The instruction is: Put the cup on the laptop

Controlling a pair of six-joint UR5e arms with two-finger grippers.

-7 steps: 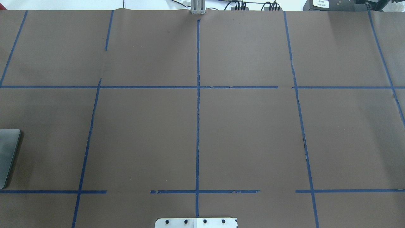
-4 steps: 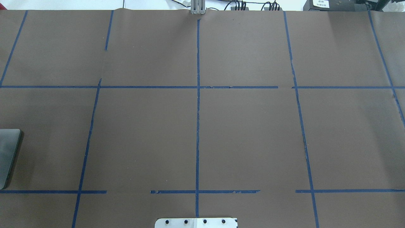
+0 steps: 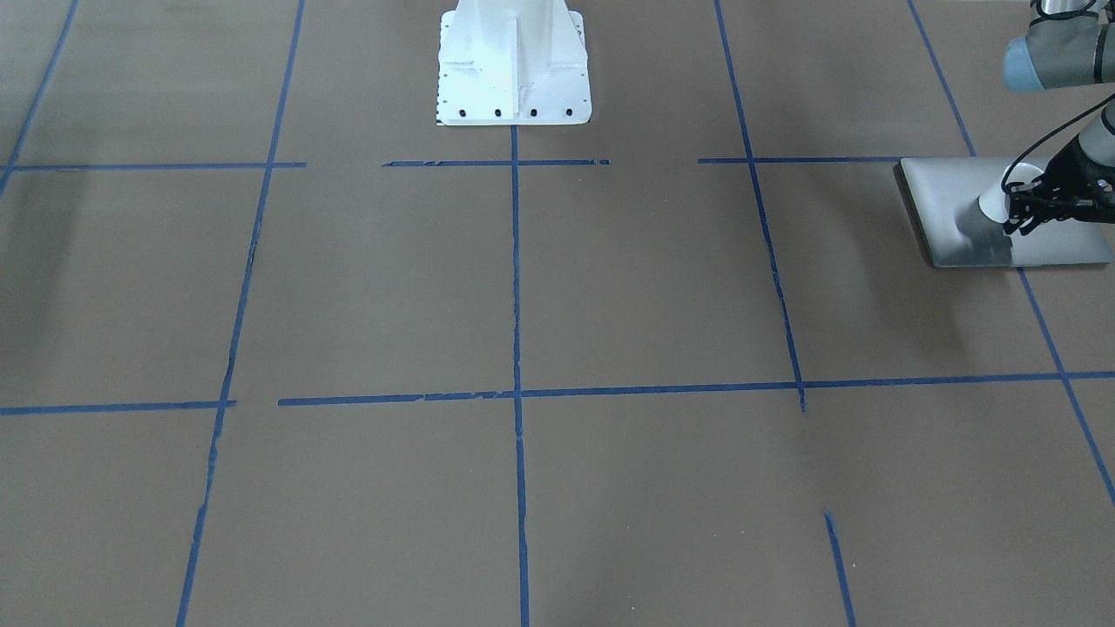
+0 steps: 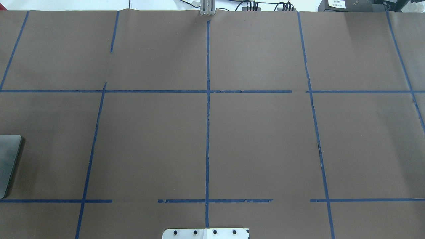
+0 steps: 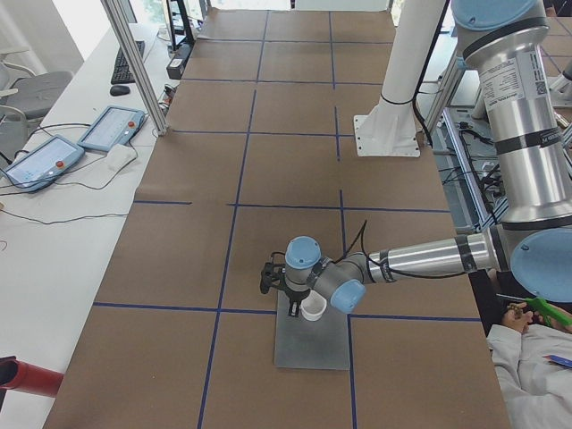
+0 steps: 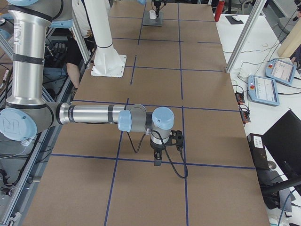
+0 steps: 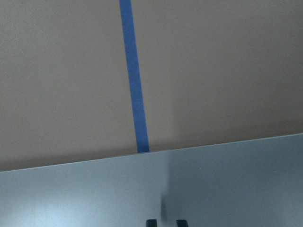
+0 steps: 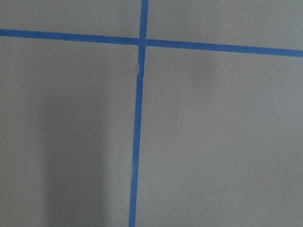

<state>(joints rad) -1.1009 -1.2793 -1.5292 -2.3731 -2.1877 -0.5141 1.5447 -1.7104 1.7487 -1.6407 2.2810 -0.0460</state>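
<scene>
While the white cup (image 3: 1000,196) sits on the lid of the silver-grey laptop (image 3: 941,205), at the table's (image 3: 610,287) end on the robot's left, the left gripper (image 3: 1023,218) is just beside it. The wrist view shows only two dark fingertips (image 7: 151,222) with a narrow gap over bare lid, so it cannot be told whether they hold the cup. The right gripper (image 6: 157,161) hangs low over a crossing of blue tape lines (image 8: 137,142), well apart from the laptop, and whether it is open or closed is also not visible.

Laptop (image 4: 8,162) gets chopped off by the overhead view's left edge, and in the front view the left gripper (image 3: 1017,218) covers part of the cup (image 3: 993,202) (its grip's too small to tell).
</scene>
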